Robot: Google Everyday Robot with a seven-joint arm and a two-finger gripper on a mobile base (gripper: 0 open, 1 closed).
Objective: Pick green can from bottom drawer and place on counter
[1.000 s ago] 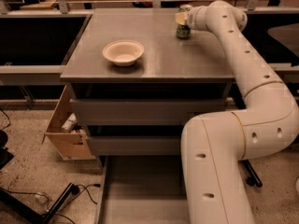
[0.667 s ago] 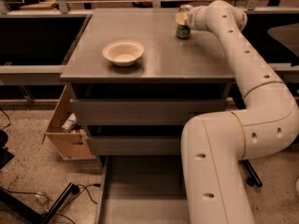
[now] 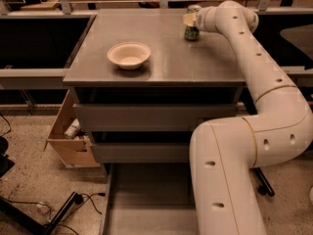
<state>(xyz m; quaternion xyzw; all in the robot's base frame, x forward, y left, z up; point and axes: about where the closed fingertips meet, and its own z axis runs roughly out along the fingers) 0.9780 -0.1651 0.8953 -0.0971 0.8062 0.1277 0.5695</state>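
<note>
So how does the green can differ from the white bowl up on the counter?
The green can is dark, tall and narrow; the bowl is pale, wide and shallow. The can stands toward the far right of the counter with the gripper at its top; the bowl sits nearer the front left, with nothing at it. The can is smaller. Both stand upright on the counter.

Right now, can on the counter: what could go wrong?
1. The gripper sits at the top of the green can, near the counter far edge; a skewed retreat might tip it off the back.
2. The bottom drawer is pulled out under the arm; lowering the arm could hit it.
</note>
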